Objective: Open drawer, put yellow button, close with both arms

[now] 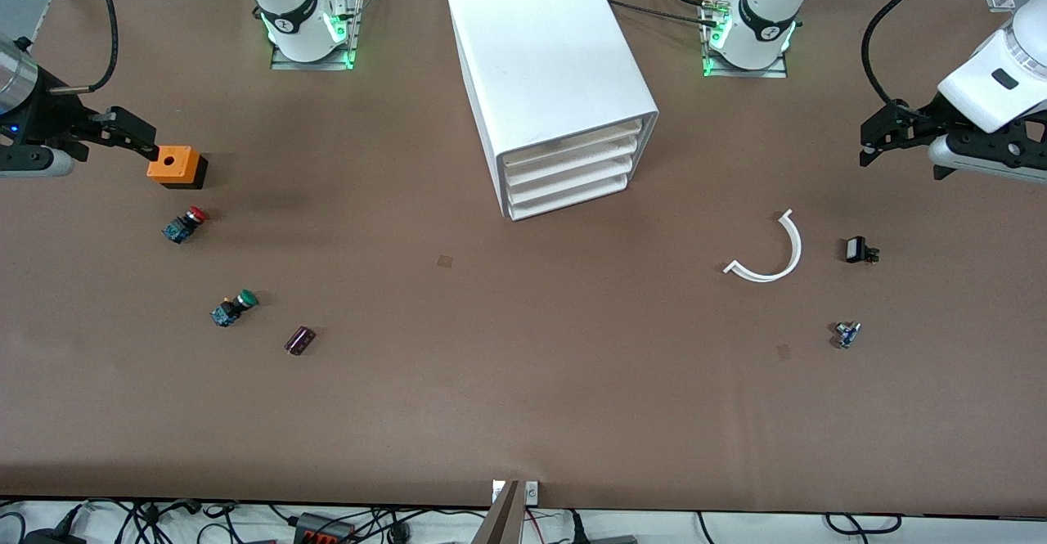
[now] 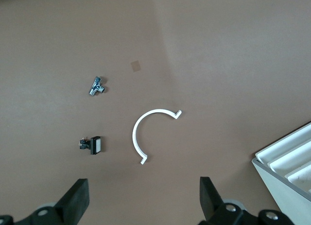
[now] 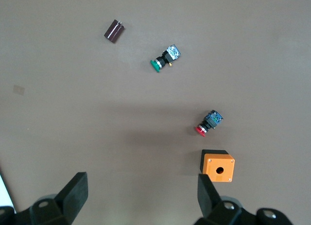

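Starting at the right arm's end of the table: the right gripper (image 1: 131, 137) hangs over the tabletop with its fingers spread wide and nothing between them, right next to an orange box (image 1: 174, 164) with a hole in its top. A bit nearer the front camera than that box there's a red-capped button (image 1: 186, 224) lying on its side, then a green-capped button (image 1: 234, 307), and just beside that a little dark purple cylinder (image 1: 300, 340). All of this is well off from the white cabinet (image 1: 548, 61), toward the right arm's end.

The cabinet stands in the middle of the table between the two arm bases. Its four drawers (image 1: 564, 169) are stacked in its front and all look pushed in.

From the cabinet toward the left arm's end there's a white curved strip (image 1: 773, 254), a small black part (image 1: 859, 249) and a tiny metal fitting (image 1: 847, 334). The left gripper (image 1: 883, 137) hangs over bare table at that end, fingers wide apart too, holding nothing.
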Tool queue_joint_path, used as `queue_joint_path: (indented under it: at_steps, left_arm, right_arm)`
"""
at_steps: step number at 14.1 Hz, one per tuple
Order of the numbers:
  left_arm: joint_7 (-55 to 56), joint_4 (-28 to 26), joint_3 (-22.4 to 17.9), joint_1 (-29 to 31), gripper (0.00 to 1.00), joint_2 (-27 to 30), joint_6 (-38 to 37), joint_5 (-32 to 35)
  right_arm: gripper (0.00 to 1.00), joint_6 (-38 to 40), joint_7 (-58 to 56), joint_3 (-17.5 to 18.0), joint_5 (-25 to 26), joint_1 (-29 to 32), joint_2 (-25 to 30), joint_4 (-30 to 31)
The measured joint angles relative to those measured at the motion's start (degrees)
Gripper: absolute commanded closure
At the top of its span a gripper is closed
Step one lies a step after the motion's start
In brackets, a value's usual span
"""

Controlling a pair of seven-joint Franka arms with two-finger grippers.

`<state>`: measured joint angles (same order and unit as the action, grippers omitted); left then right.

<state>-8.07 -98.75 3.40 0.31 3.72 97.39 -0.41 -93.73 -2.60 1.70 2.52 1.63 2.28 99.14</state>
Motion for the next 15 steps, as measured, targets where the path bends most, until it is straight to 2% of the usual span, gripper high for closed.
queue_joint_path:
  at_steps: [6,15]
  left_arm:
    - [-0.2,3.9,-0.2,-0.4,0.00,-2.7,-4.0,0.0]
    - [-0.2,4.5,-0.2,-0.8,0.00,-3.3,-4.3,0.0]
  right_arm:
    - [0.00,0.4,-0.4,0.1,0.0,0.0,0.3,0.0]
    - [0.00,0.5,-0.4,0.1,0.0,0.0,0.3,0.0]
